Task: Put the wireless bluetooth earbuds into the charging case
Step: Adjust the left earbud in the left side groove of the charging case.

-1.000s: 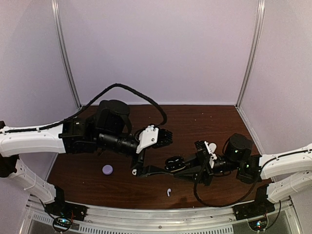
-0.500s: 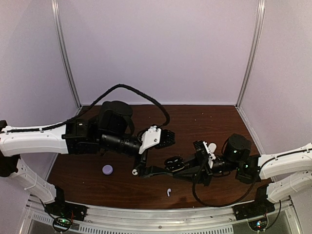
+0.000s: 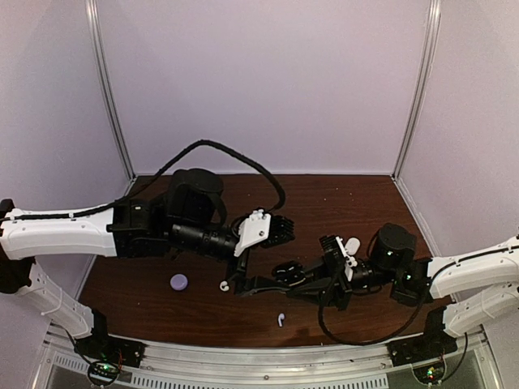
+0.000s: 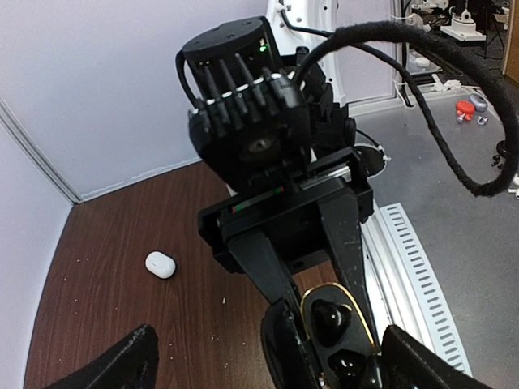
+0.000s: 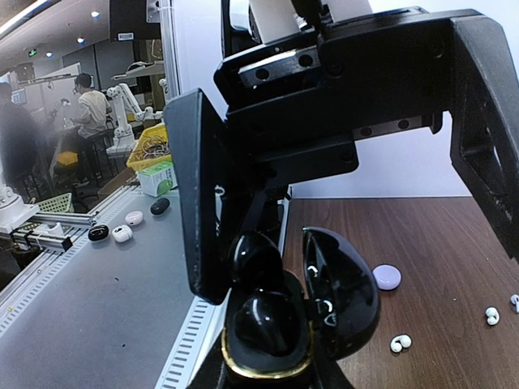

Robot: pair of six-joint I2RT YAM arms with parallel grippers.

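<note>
Seen from above, both arms meet over the middle of a dark wooden surface (image 3: 365, 203). My right fingers (image 4: 263, 271) are closed tight on a small black charging case (image 5: 263, 324) with a gold rim. They hold it up off the surface with its lid hinged open.

My left fingers (image 5: 197, 203) are spread as wide as they go and hold nothing. One stands on each side of the case without touching it. Glossy black shapes sit inside the case, but I cannot tell whether these are seated buds or bare wells.

Loose earbuds lie on the surface below. A white curled earbud (image 3: 225, 285) rests just beside the left arm's lower finger. A stemmed white earbud (image 3: 280, 318) lies nearer the front edge. A lavender round piece (image 3: 178, 281) sits off to the left, and a white case (image 4: 160, 264) lies well apart to the right.

I judge the case is being presented, ready for loading. Next, I think the left arm should drop to the curled earbud and narrow its fingers a long way. It can then pinch the tiny bud without flicking it and turn it to match a well.
</note>
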